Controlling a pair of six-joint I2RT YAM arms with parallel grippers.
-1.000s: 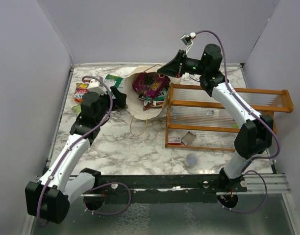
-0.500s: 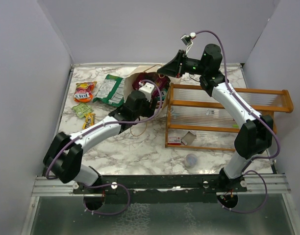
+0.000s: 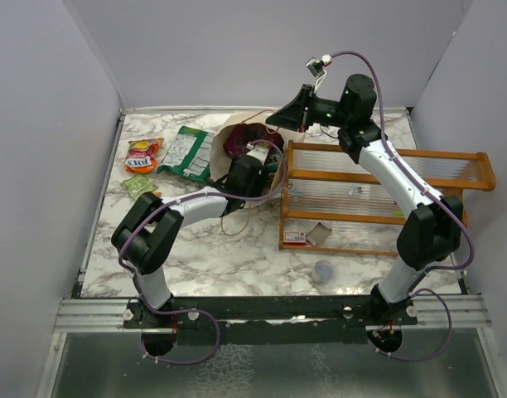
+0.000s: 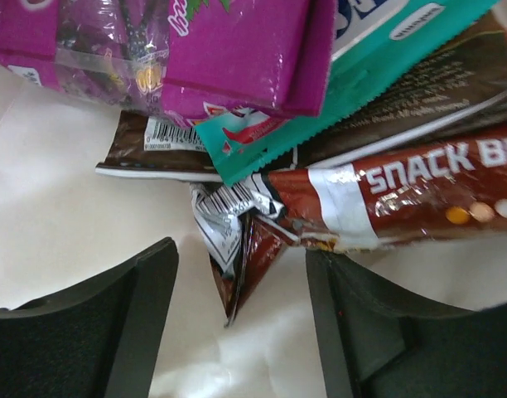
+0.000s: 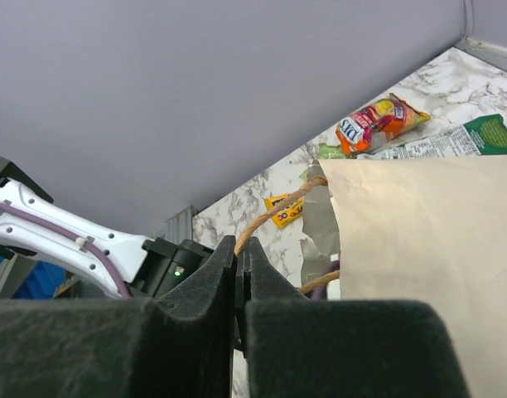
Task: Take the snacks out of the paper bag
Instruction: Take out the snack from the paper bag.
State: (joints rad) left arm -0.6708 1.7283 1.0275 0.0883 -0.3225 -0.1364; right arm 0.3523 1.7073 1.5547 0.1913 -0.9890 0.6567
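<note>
The paper bag [image 3: 234, 133] lies on its side at the back, mouth towards the arms. My right gripper [image 3: 278, 117] is shut on its string handle [image 5: 270, 217], holding the mouth up; the bag's wall [image 5: 419, 249] fills the lower right of the right wrist view. My left gripper [image 3: 252, 162] is open inside the bag. In the left wrist view a purple packet [image 4: 229, 50], a teal packet [image 4: 361, 79] and a dark brown snack bar [image 4: 403, 191] lie piled; the bar's crumpled end [image 4: 233, 257] sits between my open fingers [image 4: 241, 319], not gripped. A red-orange-yellow packet [image 3: 142, 155] and a green packet [image 3: 184, 152] lie on the table at left.
An orange wooden rack [image 3: 378, 195] with clear ribbed panels stands right of the bag. A red-and-white card with grey box [image 3: 307, 236] lies at its front, a grey round cap [image 3: 323, 269] nearer. A small green packet [image 3: 139, 184] and a yellow one [image 5: 285, 209] lie at left.
My left arm has moved a little to the right and down, and reached into the bag's mouth. The green packet now lies uncovered at left. The right gripper has not moved.
</note>
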